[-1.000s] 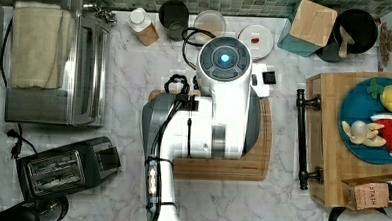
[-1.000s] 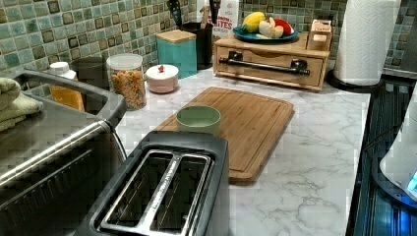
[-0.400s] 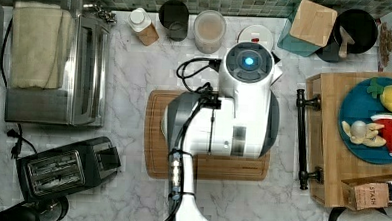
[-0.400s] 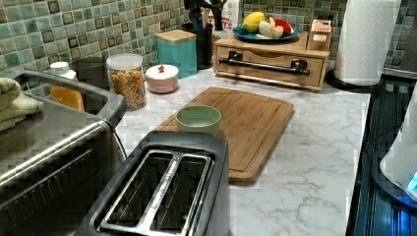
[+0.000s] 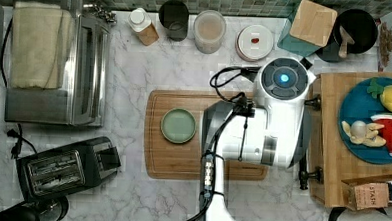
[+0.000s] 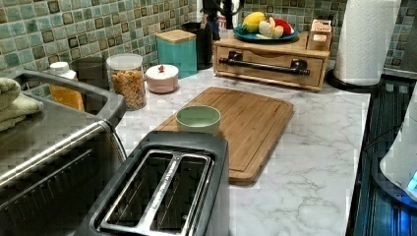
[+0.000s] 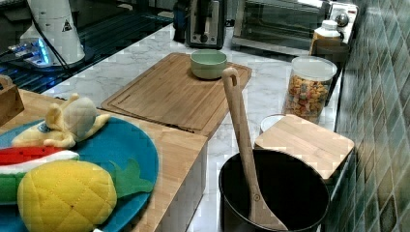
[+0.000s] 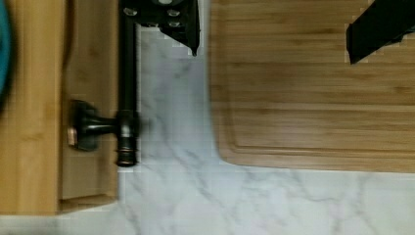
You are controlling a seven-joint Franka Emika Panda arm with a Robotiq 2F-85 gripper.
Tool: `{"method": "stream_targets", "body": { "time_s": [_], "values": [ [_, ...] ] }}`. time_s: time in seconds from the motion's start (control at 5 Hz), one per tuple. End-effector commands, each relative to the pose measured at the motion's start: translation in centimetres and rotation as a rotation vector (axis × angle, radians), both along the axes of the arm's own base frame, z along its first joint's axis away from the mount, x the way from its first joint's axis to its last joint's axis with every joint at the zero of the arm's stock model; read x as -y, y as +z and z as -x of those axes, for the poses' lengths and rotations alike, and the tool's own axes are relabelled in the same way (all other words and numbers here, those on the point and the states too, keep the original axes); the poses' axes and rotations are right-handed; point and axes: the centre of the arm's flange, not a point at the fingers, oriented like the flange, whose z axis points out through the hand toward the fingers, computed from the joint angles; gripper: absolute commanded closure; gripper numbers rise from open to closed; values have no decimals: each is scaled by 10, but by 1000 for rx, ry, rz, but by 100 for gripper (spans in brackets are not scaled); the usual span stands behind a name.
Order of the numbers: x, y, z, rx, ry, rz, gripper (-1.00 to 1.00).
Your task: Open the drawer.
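Top view layout: cutting board [image 5: 182,160] mid tabletop [image 5: 135,88], bowl [image 5: 179,125] on the board's left part. Arm [image 5: 263,138] hangs over the board's right end. Drawer [image 6: 268,61] sits in a wooden box [image 5: 330,146] at the top view's right edge, closed, bar handle [image 8: 127,73] facing the board, marble strip between them. Plate [image 5: 354,105] with toy food on top of the box, tea box [image 5: 368,195] beside it. Toaster oven [image 5: 56,59] at the top view's upper left, toaster [image 5: 64,167] below it. Along the back wall: bottle [image 5: 141,25], jar [image 5: 209,30], lidded dish [image 5: 255,42], canister [image 5: 308,25], pot [image 5: 355,32] holding a spoon [image 7: 244,145].
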Motion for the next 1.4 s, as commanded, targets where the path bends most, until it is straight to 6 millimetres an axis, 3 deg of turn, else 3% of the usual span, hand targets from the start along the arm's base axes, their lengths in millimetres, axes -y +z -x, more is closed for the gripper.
{"method": "stream_targets", "body": {
  "time_s": [0.2,0.4,0.8,1.0,1.4],
  "values": [
    [60,-12,55,97,12,82,-100],
    [77,-22,68,134,73,82,-100],
    [113,-46,74,71,79,117,-100],
    [120,-64,85,60,23,104,-100],
    [111,-90,97,102,-38,70,-100]
  ]
}}
